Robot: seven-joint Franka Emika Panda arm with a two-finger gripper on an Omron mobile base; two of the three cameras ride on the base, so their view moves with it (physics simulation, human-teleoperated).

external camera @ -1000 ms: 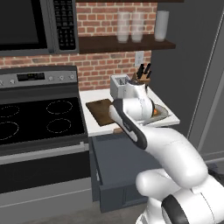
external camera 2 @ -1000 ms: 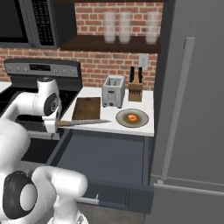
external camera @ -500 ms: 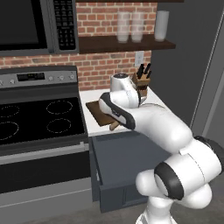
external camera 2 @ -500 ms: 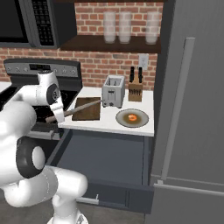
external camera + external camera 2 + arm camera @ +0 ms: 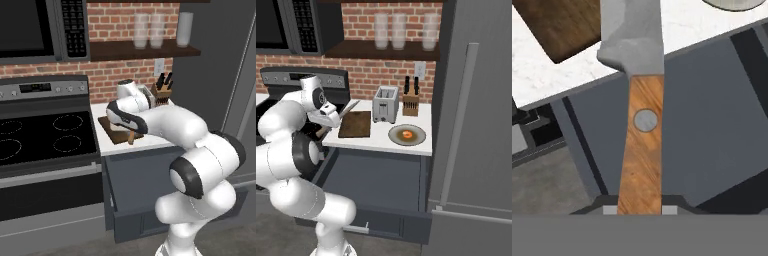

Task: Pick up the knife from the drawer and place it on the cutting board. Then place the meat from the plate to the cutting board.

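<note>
Step one in hand: knife out of the drawer, not yet on the board. My claw (image 5: 327,121) is clamped on the knife (image 5: 641,115) by the wooden handle; in the hand view the handle runs up from between the tips and the blade carries on toward 12 o'clock, over the white tabletop (image 5: 542,80) edge.

In the right base view the knife (image 5: 342,116) hangs tilted, handle low at about 7 o'clock, tip high at 1 o'clock, the tip reaching the far-left corner of the cutting board (image 5: 356,124). Cannot tell if the tip touches the wood or floats just above it. The drawer (image 5: 376,180) stands open below and toward 4 o'clock of the claw.

Next move, as I judge it: carry the claw toward 2 o'clock so the whole knife sits over the board, level it out, lower, then let go. Handle must clear the tabletop edge or it tips back into the drawer.

After that, the meat (image 5: 406,134): it sits mid-plate on the plate (image 5: 419,138), at 3 o'clock of the board, just in front of the toaster (image 5: 385,104). Knife should lie to the left half of the board so the lump has room.
</note>
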